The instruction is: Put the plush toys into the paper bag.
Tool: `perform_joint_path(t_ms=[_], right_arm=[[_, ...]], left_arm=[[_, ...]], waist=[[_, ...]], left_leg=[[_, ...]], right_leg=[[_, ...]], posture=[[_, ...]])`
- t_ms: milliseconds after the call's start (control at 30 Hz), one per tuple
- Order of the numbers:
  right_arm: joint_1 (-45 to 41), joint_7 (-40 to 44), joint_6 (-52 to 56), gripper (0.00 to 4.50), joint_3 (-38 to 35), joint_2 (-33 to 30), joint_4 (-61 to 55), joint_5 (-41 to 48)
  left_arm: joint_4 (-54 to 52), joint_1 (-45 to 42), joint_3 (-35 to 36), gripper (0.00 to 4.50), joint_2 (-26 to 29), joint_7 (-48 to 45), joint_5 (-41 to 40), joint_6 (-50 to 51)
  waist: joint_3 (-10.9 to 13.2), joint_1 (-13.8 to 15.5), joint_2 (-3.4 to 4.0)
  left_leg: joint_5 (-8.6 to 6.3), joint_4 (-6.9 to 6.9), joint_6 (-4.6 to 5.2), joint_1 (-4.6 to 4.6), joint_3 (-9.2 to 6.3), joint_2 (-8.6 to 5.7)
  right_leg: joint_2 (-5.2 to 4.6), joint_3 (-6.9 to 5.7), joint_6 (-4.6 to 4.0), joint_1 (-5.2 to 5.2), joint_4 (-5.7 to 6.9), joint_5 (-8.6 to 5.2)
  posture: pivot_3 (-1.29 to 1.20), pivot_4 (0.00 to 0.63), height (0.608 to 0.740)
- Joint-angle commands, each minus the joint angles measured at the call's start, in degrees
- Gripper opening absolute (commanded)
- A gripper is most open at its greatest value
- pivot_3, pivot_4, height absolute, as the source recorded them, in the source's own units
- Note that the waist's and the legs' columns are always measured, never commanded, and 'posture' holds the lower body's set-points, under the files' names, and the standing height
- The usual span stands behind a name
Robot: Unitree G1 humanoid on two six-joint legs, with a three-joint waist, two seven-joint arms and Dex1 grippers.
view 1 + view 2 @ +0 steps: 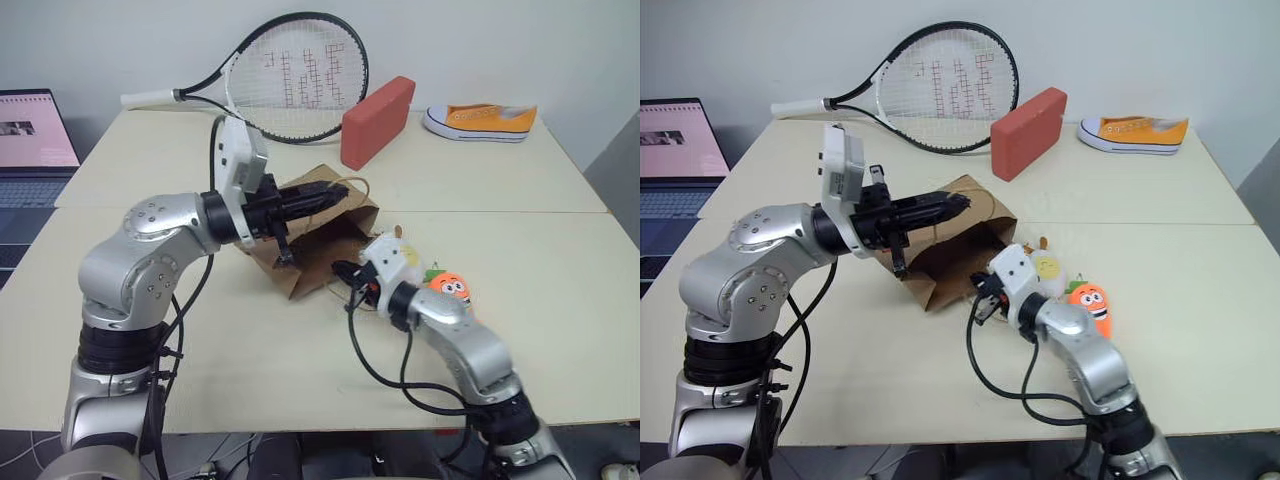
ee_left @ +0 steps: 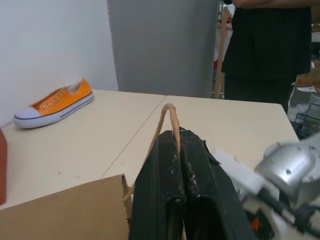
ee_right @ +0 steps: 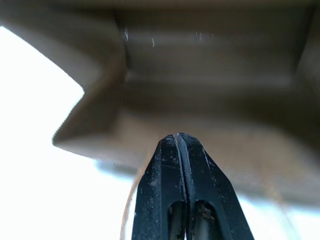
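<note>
The brown paper bag (image 1: 312,262) lies on its side at the table's middle, mouth toward my right arm. My left gripper (image 1: 335,195) is shut on the bag's tan loop handle (image 2: 170,112), which rises between its fingertips, and it holds the upper edge up. My right gripper (image 1: 343,274) is shut with nothing seen in it, right at the bag's mouth; the right wrist view looks into the bag's inside (image 3: 210,75). The white egg plush toy (image 1: 405,250) and the orange carrot plush toy (image 1: 452,288) lie on the table beside my right wrist, outside the bag.
A tennis racket (image 1: 290,75), a red block (image 1: 378,120) and an orange-and-white sneaker (image 1: 480,120) lie along the table's far side. A laptop (image 1: 30,140) sits off the left edge. A person in black (image 2: 265,45) stands beyond the table's right end.
</note>
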Motion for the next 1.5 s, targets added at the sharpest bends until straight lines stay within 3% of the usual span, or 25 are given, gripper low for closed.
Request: perform_joint_path(t_ms=[33, 200, 367, 600, 867, 967, 1233, 1367, 1500], right_arm=[[-0.4, 3.3, 4.2, 0.19, -6.3, -4.5, -7.5, 5.4], [-0.4, 6.7, 8.9, 1.69, -13.2, -13.8, -12.1, 10.3], [3.9, 9.8, -2.0, 3.41, -8.4, -26.6, -9.0, 0.4], [6.0, 9.5, -14.2, 3.41, -1.1, -29.5, -2.9, -9.8], [1.6, 5.6, -21.0, 3.41, 3.5, -25.6, 8.6, -20.0], [0.4, 4.8, -23.2, 2.86, 3.8, -24.6, 11.2, -22.7], [-0.9, 4.2, -25.8, 0.03, 0.2, -22.8, 12.8, -23.3], [-2.0, 7.9, -22.9, 0.03, -5.7, -23.7, 9.1, -17.6], [-2.6, 17.8, -17.0, 0.03, -11.3, -28.6, 3.9, -7.8]], left_arm=[[-1.7, 0.1, -0.5, 0.0, 0.0, -0.5, 0.0, -1.0], [-1.1, 0.3, -1.1, 0.0, -0.6, -0.4, 0.8, -1.9], [-0.4, 0.1, -1.0, 0.0, -1.1, -0.2, 1.7, -2.5], [-0.2, 0.2, -1.0, 0.0, -1.6, 0.2, 2.2, -2.9], [-1.1, 1.2, -0.6, 0.0, -1.4, 0.3, 2.3, -2.8], [-1.5, 1.5, -0.5, 0.0, -1.1, 0.2, 2.2, -2.7], [-1.3, 1.7, -0.3, 0.0, -0.7, 0.1, 2.3, -2.8], [-0.9, 1.5, -0.2, 0.0, -0.6, -0.2, 2.3, -2.9], [-0.3, 1.2, -0.2, 0.0, -0.5, -0.4, 2.4, -3.2]], waist=[[0.0, 0.0, 0.0], [0.0, 0.0, 0.0], [0.0, 0.1, 0.0], [0.0, -0.2, -0.01], [0.0, -0.1, -0.01], [0.0, -0.1, -0.01], [0.0, -0.1, 0.0], [0.0, 0.0, -0.01], [0.0, 0.1, 0.01]], left_leg=[[0.0, 0.0, 0.0, 0.0, 0.0, 0.0], [0.0, -0.02, 0.0, 0.0, 0.0, 0.0], [0.0, 0.0, 0.0, 0.0, 0.03, -0.01], [0.0, 0.0, 0.0, 0.03, 0.07, -0.01], [0.0, 0.04, 0.0, 0.02, 0.06, -0.02], [0.0, 0.04, 0.0, 0.02, 0.06, -0.02], [0.0, 0.05, 0.0, 0.04, 0.06, -0.02], [0.0, 0.05, 0.0, 0.02, 0.05, -0.03], [0.0, 0.05, 0.0, 0.02, 0.04, -0.02]], right_leg=[[0.0, 0.0, 0.0, 0.0, -0.01, 0.0], [0.0, -0.01, -0.05, 0.0, 0.0, -0.03], [0.0, 0.01, -0.26, 0.0, -0.05, -0.15], [0.0, 0.05, -0.26, 0.0, -0.04, -0.16], [0.0, 0.05, -0.1, 0.02, -0.03, -0.07], [0.0, 0.05, -0.08, 0.01, -0.01, -0.05], [0.0, 0.06, -0.04, 0.04, 0.0, -0.03], [0.0, 0.06, 0.0, 0.03, 0.0, 0.0], [0.0, 0.04, 0.02, 0.04, 0.0, 0.01]], posture=[[0.0, 0.15, 0.74], [0.0, 0.15, 0.74], [0.0, 0.15, 0.74], [0.0, 0.15, 0.74], [0.0, 0.15, 0.74], [0.0, 0.15, 0.74], [0.0, 0.15, 0.74], [0.0, 0.15, 0.74], [0.0, 0.15, 0.74]])
